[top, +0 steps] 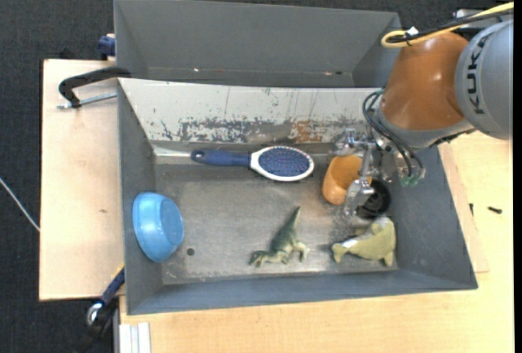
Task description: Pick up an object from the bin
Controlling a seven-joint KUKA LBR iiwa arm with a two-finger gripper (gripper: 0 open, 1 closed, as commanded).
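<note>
Where the arm [420, 90] dips, an orange cup [373, 245] lies.

Bin [139, 180]: grey metal; far wall pale w/ dark & rusty scuff streaks. Bowl [157, 226], near left: light blue. Brush [259, 161], far centre: dark blue handle, white head, blue dotted pad. Cup [338, 178], right: orange. Dino toy [283, 244], near centre: dull green. Second toy [373, 244], near right: pale yellow-green. Wrist cover [424, 90]: orange. Arm [489, 74]: grey. Gripper [359, 203]: silver w/ black bits.
</note>
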